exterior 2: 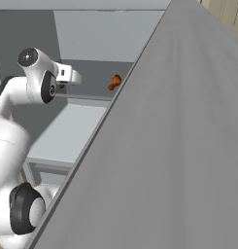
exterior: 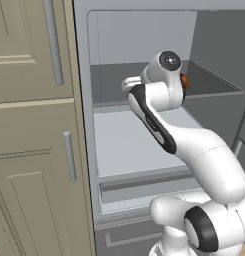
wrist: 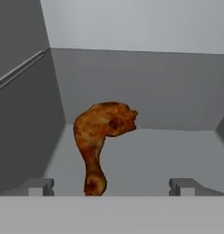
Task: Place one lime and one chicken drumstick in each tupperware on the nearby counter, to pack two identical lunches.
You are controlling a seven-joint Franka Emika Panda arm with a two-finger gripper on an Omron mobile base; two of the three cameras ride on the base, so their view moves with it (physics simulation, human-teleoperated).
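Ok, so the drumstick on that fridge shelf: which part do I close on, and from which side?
Grip the chicken drumstick on its narrow shank, just below the meaty bulb. In the hand view the shank runs toward the open gripper, between the two fingertips, so coming straight ahead along the shelf looks best; the bulb is probably too broad and round.

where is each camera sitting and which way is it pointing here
Left base view: behind-left of the arm, facing the open fridge shelves.
Right base view: behind-right, along the fridge door; arm at left.
Hand view: on the hand, open claw facing the drumstick.
All three share the drumstick.
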